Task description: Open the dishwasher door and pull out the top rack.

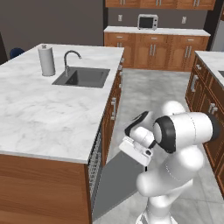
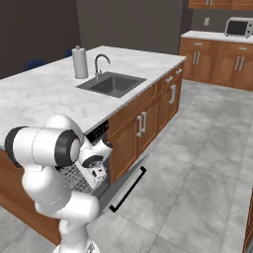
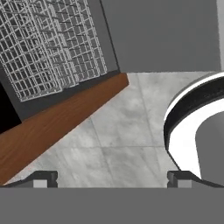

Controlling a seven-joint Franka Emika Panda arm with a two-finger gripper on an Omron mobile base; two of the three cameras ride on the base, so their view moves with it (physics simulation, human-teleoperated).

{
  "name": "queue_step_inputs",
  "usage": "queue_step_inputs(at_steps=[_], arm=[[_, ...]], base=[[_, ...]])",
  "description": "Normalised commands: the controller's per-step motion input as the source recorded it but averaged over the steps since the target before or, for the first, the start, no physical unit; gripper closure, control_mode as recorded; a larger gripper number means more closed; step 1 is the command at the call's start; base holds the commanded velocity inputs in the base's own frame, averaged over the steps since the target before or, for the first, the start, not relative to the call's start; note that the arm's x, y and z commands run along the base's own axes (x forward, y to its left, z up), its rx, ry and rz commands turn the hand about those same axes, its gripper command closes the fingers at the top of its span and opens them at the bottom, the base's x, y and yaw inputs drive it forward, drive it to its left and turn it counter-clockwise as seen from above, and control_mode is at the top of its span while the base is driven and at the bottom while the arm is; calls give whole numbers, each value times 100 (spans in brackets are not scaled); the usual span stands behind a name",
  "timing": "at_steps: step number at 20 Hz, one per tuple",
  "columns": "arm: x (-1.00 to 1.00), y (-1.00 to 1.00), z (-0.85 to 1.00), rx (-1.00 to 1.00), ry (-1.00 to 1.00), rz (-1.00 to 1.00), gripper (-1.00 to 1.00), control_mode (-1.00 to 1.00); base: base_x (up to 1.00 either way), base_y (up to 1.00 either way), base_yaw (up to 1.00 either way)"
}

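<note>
The dishwasher door [image 1: 114,183] leans out from the island, roughly half open, with its plain grey inner face up. Its dark front and long bar handle [image 2: 127,189] face the floor. My gripper [image 1: 133,151] hangs just above the door's upper edge, also seen as the gripper [image 2: 98,174] beside the opening. It looks down past the door [image 3: 162,35] at the tiled floor. The fingertips [image 3: 43,179] stand far apart, open, with nothing between them. Light-grey wire mesh of a rack [image 3: 52,43] sits inside the tub, also seen as a rack [image 1: 94,162] [image 2: 75,177]; I cannot tell which rack it is.
The marble island counter [image 1: 39,113] carries a sink [image 1: 83,77], a faucet [image 1: 68,59] and a paper towel roll [image 1: 46,60]. Brown wooden cabinets [image 2: 141,129] flank the dishwasher. More cabinets [image 1: 203,94] stand to the right. A microwave [image 1: 148,21] sits at the back. Tiled floor [image 2: 197,168] lies open in front.
</note>
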Motion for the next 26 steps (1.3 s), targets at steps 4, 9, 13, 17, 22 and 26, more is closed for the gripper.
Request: queue_step_inputs(at_steps=[4, 9, 13, 17, 22, 26], arm=[[22, 1, -9, 19, 0, 4, -100, -100], [29, 21, -6, 11, -1, 1, -100, -100], [22, 28, -7, 3, -3, 0, -100, -100], [14, 23, -22, 0, -1, 0, -100, -100], [15, 9, -28, 0, -2, 0, -100, -100], [25, 2, -32, 1, -1, 0, -100, -100]], base=[[0, 0, 0], [0, 0, 0], [0, 0, 0], [0, 0, 0], [0, 0, 0], [0, 0, 0]])
